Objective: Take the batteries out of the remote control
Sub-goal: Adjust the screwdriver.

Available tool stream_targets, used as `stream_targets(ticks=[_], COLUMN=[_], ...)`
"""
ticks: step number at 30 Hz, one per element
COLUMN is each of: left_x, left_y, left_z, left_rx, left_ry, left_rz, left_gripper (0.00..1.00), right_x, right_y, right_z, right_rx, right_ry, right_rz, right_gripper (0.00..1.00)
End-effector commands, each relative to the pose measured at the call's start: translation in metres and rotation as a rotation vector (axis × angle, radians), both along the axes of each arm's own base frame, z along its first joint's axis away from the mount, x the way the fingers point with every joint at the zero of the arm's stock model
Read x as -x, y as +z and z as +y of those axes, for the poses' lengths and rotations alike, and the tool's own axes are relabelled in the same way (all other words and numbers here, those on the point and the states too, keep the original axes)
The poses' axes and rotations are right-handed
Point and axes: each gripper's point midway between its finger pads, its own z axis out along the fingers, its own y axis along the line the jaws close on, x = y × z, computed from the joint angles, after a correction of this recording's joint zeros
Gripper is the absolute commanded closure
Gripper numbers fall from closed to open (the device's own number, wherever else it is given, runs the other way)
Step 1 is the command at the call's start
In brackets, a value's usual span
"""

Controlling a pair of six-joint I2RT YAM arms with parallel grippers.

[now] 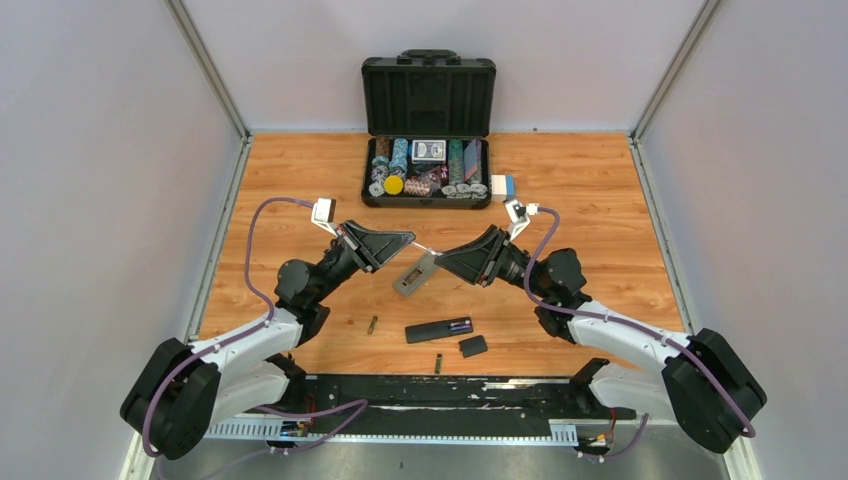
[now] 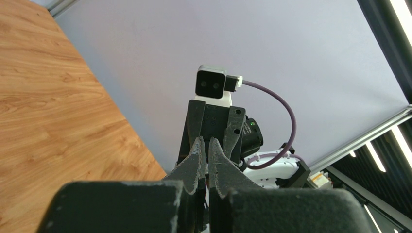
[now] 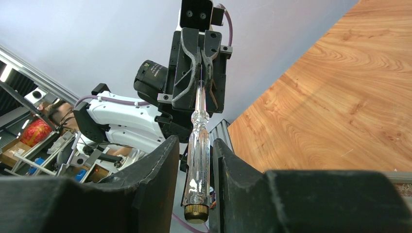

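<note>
**Jaws.** The left gripper (image 3: 200, 77) has its jaws pressed together, pinching the thin metal blade of a clear-handled screwdriver (image 3: 198, 160) with a brass end cap. The fingers of the right gripper (image 3: 197, 141) flank the clear handle closely. Whether the pads bear on it cannot be told. The tool bridges the two grippers in the air above mid-table.

**Risk.**
- If the left jaws let go before the right grip is firm, the screwdriver is judged likely to drop onto the flat grey rectangular device (image 1: 415, 273) lying beneath it.
- The slim black remote control (image 1: 438, 329) lies unheld, near of centre, with its small flat black cover (image 1: 473, 346) off and just beside it. Prying at the remote could skid or flip it.

**Task items.**
- Two slim dark cylindrical batteries (image 1: 372, 325) lie loose on the wooden table (image 1: 600, 200). One is left of the remote. The other (image 1: 438, 362) is just near of it, close to the near edge.
- The long axes of both run roughly near-to-far, so either could roll left or right if nudged.
- Which end points far is too small to tell.
- A coloured patch at the remote's right end may be a battery not yet removed. Its axis would lie along the remote, left-to-right.
</note>
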Motion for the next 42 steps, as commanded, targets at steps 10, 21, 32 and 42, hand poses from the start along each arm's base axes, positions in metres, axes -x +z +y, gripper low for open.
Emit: stream_targets(ticks=[10,21,32,42], left_x=[0.0,-0.001,-0.001,0.055], left_y=[0.012,-0.006,-0.05,-0.047], left_z=[0.005,-0.001,-0.001,-0.025], left_rx=[0.025,-0.09,-0.699,-0.678], left_ry=[0.025,0.019,-0.119,-0.535], left_rz=[-0.054,-0.044,-0.137,-0.285], left_gripper=[1.0,0.29,0.0,0.03], right_x=[0.002,-0.007,0.01,0.053], right_y=[0.027,0.009,-0.025,-0.027], right_z=[-0.002,-0.007,-0.044,-0.034], right_rx=[-0.078,0.05,0.478,0.485], right_ry=[-0.007,-0.081,0.009,0.368], right_rz=[-0.055,-0.076,-0.259,-0.234], right_gripper=[0.83,1.0,1.0,1.0])
